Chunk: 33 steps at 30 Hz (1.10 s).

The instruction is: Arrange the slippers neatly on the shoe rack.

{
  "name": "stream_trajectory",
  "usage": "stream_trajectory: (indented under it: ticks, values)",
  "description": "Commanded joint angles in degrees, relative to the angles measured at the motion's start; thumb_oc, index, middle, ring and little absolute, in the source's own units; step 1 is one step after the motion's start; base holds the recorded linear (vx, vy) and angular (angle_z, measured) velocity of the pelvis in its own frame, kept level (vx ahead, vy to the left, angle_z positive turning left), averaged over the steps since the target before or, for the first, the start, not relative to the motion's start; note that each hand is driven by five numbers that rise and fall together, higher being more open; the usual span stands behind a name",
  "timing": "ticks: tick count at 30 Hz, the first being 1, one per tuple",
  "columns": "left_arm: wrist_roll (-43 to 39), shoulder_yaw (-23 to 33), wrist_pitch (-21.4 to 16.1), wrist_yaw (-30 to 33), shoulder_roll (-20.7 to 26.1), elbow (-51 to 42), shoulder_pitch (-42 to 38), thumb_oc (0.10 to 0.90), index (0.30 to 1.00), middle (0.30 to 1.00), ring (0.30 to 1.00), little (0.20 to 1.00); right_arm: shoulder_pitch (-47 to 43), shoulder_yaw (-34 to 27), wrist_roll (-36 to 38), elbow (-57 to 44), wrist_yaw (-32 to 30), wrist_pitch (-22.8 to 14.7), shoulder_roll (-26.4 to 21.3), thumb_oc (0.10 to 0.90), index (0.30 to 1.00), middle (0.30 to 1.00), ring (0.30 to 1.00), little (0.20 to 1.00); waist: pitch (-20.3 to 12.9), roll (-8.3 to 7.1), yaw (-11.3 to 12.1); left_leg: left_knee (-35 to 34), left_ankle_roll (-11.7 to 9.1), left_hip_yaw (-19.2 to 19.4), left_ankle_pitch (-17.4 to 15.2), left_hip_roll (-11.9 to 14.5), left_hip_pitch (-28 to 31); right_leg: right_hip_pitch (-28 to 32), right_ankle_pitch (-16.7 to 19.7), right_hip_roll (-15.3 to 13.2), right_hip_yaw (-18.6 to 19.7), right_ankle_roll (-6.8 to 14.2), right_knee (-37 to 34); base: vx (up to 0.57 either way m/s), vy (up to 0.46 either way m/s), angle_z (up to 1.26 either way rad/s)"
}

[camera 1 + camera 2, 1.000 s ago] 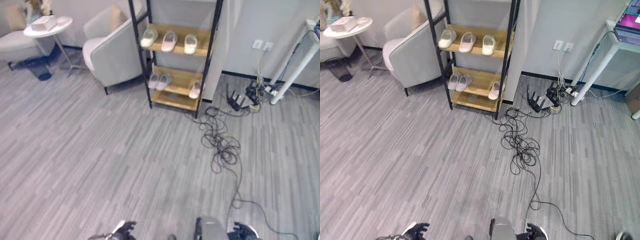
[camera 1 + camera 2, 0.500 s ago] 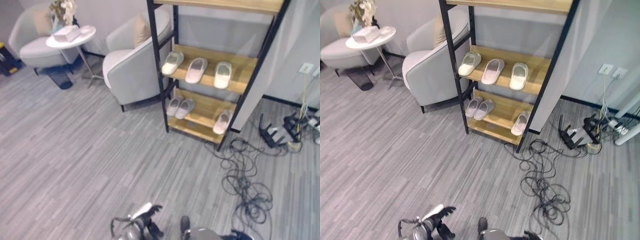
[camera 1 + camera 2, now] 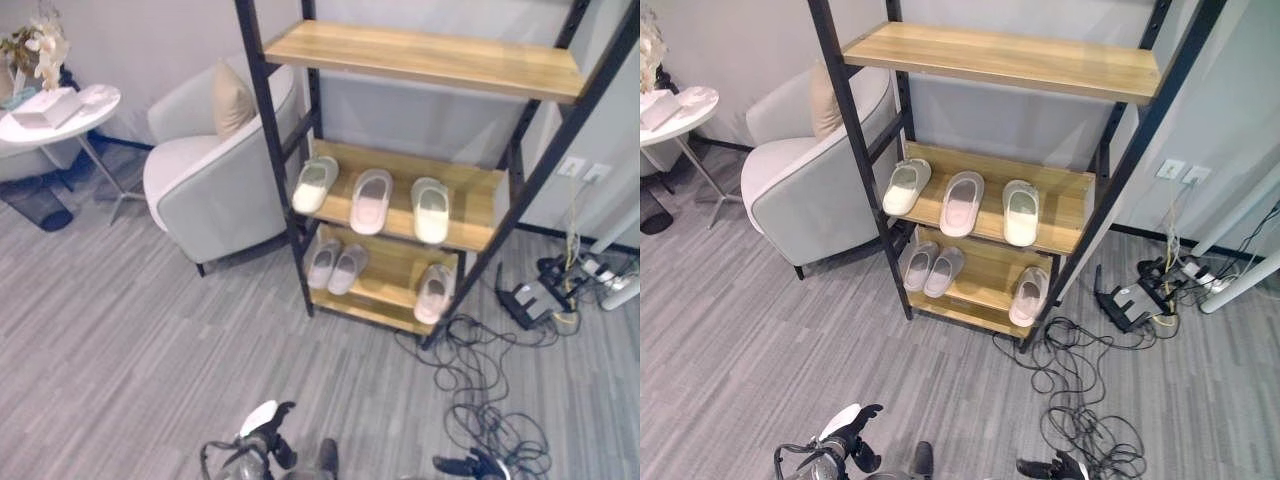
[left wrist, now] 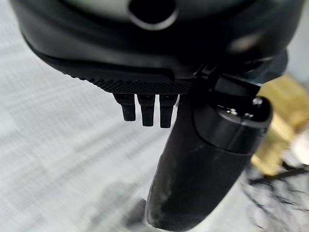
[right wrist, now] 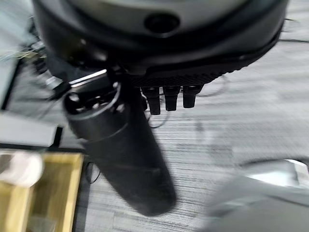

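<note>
— Both hands, left hand (image 3: 262, 440) and right hand (image 3: 470, 466), hang low with fingers relaxed, holding nothing.
— Where are the slippers?
— Three slippers (image 3: 372, 199) lie on the shoe rack's (image 3: 458, 190) middle shelf, three more below.
— Which step?
— Probably the approach; next, reach in and pair the loners.

Six pale slippers (image 3: 372, 200) lie on the shoe rack's (image 3: 480, 193) two lower shelves.

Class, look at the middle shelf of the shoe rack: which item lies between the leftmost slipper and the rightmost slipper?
A third slipper, pinkish, lies between the leftmost slipper and the rightmost slipper, seen in both eye views.
</note>
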Motion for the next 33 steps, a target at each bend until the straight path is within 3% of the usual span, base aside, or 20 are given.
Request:
stream_trajectory:
  ticks: [1,2,3,5,9,11,12,13,15,16,17,19,23,25,29,33]
  values:
    - [1.8,0.8,-0.7,3.8,1.1,-1.7,1.5,0.800,0.900,0.900,0.900,0.900,-2.1,-0.3,1.5,-3.7,-1.9,-2.7,-1.0,0.800,0.900,0.900,0.900,0.900,0.0,0.40,0.7,6.7,-4.4,-2.5,-9.3,3.4,0.6,-2.7,13.5,-1.9,2.2,2.0,-13.3,0.19,-0.203,-0.32]
    - [2.1,0.8,-1.4,4.2,0.7,-1.1,1.8,0.800,0.900,0.900,0.900,0.900,-2.0,-0.5,2.2,-4.7,-2.0,-3.1,-1.1,0.800,0.900,0.900,0.900,0.900,-0.2,0.95,0.1,5.7,-5.3,-3.0,-9.9,4.5,2.0,-4.1,15.5,-3.9,4.9,2.3,-18.4,0.28,-0.317,-0.31]
    - [2.6,0.3,-1.8,4.1,0.8,-1.0,1.8,0.800,0.900,0.900,0.900,0.900,-0.8,-0.9,2.2,-6.5,-1.9,-3.6,-1.4,0.800,0.900,0.900,0.900,0.900,-0.8,0.04,-0.5,5.7,-6.1,-3.6,-10.8,4.5,3.0,-2.7,16.2,-3.5,7.7,3.1,-24.2,0.28,-0.315,-0.19]
    - [3.2,0.0,-2.1,4.2,0.8,-1.2,2.0,0.800,0.900,0.900,0.900,0.900,0.4,-0.9,2.1,-7.4,-1.6,-4.0,-1.2,0.800,0.900,0.900,0.900,0.900,-1.2,-0.34,-0.7,5.6,-6.7,-3.9,-11.0,5.2,3.9,-1.6,16.1,-2.8,8.7,3.5,-25.1,0.19,-0.238,0.00]
    - [3.2,0.0,-2.5,4.3,1.2,-3.1,2.3,0.800,0.900,0.900,0.900,0.900,1.6,0.0,1.3,-10.9,-0.7,-4.8,-2.3,0.800,0.900,0.900,0.900,0.900,-2.3,-1.14,-0.7,6.4,-8.5,-4.7,-10.9,7.4,4.1,1.0,15.0,-1.1,7.7,3.3,-28.2,0.13,-0.274,0.24]
    - [1.6,-0.9,-3.9,3.5,1.6,-7.1,0.9,0.800,0.900,0.900,0.900,0.900,2.6,-1.5,7.0,-12.7,1.5,-6.9,-3.0,0.800,0.900,0.900,0.900,0.900,-1.2,-2.28,-1.2,14.7,-10.1,-3.4,-7.1,10.2,-1.2,3.0,13.8,-0.2,5.7,1.6,-29.1,-0.01,-0.264,0.48]
    - [1.5,-0.9,-3.9,3.5,1.7,-7.2,0.9,0.800,0.900,0.900,0.900,0.900,2.5,-1.5,7.1,-12.6,1.6,-6.9,-3.0,0.800,0.900,0.900,0.900,0.900,-1.3,-2.17,-1.5,15.4,-10.1,-3.7,-7.3,10.2,-1.8,2.8,13.8,-0.2,5.4,1.6,-29.1,-0.02,-0.202,0.49]
    - [0.9,-1.6,-4.5,2.3,1.7,-9.4,0.3,0.800,0.900,0.900,0.900,0.900,2.1,-1.7,8.1,-11.8,2.1,-7.0,-3.5,0.800,0.900,0.900,0.900,0.900,-0.5,-2.94,-1.5,18.9,-10.2,-1.2,-5.5,12.1,-4.0,4.2,13.2,0.0,3.6,0.3,-29.9,0.00,-0.127,0.50]
    - [-0.9,-1.5,-5.1,0.9,1.7,-10.8,0.2,0.800,0.900,0.900,0.900,0.900,2.0,-1.7,8.4,-11.4,2.6,-7.2,-3.7,0.800,0.900,0.900,0.900,0.900,-0.3,-3.12,-1.4,18.6,-10.0,0.1,-5.5,12.9,-4.4,5.1,12.7,0.1,2.7,0.0,-30.6,0.04,-0.113,0.25]
    - [-8.4,0.3,-5.1,-4.5,0.0,-10.3,0.9,0.800,0.900,0.900,0.900,0.900,1.5,-2.7,9.7,-10.1,3.7,-6.7,-4.0,0.800,0.900,0.900,0.900,0.900,-0.5,-3.18,-1.3,14.0,-10.1,1.9,-5.8,13.4,-4.7,6.3,12.2,0.1,1.4,0.2,-31.9,0.11,-0.049,0.27]
    - [-11.7,0.7,-5.6,-5.8,-0.2,-12.4,1.1,0.800,0.900,0.900,0.900,0.900,1.2,-3.2,11.6,-9.8,4.1,-6.8,-4.0,0.800,0.900,0.900,0.900,0.900,-0.5,-2.87,-0.7,11.3,-10.3,2.2,-4.4,13.3,-6.1,6.8,12.2,0.4,0.9,0.1,-32.3,0.15,0.016,0.26]
    - [-12.3,0.1,-6.1,-6.7,0.4,-15.5,1.7,0.800,0.900,0.900,0.900,0.900,0.2,-3.9,12.8,-9.4,4.6,-6.9,-3.9,0.800,0.900,0.900,0.900,0.900,-0.6,-2.58,0.1,8.1,-10.4,0.7,-3.6,12.3,-5.9,7.0,11.9,0.8,1.0,0.1,-31.9,0.11,0.039,0.45]
    - [-15.3,0.3,-7.2,-11.0,6.0,-33.2,4.6,0.800,0.900,0.900,0.900,0.900,0.0,-5.2,12.3,-9.6,5.1,-6.8,-4.3,0.800,0.900,0.900,0.900,0.900,-1.1,-1.65,1.7,2.9,-11.0,-5.2,-2.4,10.0,-4.2,7.3,10.8,1.2,1.1,0.6,-30.7,0.11,0.061,0.09]
    - [-17.7,2.4,-8.1,-16.0,13.7,-51.4,8.5,0.800,0.900,0.900,0.900,0.900,0.7,-6.4,11.3,-9.1,5.5,-6.0,-4.1,0.800,0.900,0.900,0.900,0.900,-1.9,-1.09,2.8,1.0,-10.5,-6.7,-2.2,9.1,-3.0,7.4,11.4,0.6,0.5,1.0,-30.7,0.12,0.112,0.03]
    - [-23.3,6.2,-9.7,-20.6,20.0,-67.9,11.8,0.800,0.900,0.900,0.900,0.900,0.1,-6.5,8.4,-7.1,5.5,-4.5,-3.8,0.800,0.900,0.900,0.900,0.900,-2.2,-0.68,4.4,-0.7,-10.0,-6.6,-2.8,8.5,-1.1,8.3,11.1,-0.1,0.2,1.6,-31.5,0.07,0.077,0.15]
    - [-27.9,9.5,-11.7,-21.3,22.2,-79.7,12.7,0.800,0.900,0.900,0.900,0.900,0.0,-5.1,5.6,-5.4,5.4,-4.0,-3.3,0.800,0.900,0.900,0.900,0.900,-2.4,-0.59,5.4,-3.2,-9.7,-6.6,-2.4,8.3,0.1,9.0,11.5,-0.4,-0.4,2.1,-33.3,0.03,0.042,0.00]
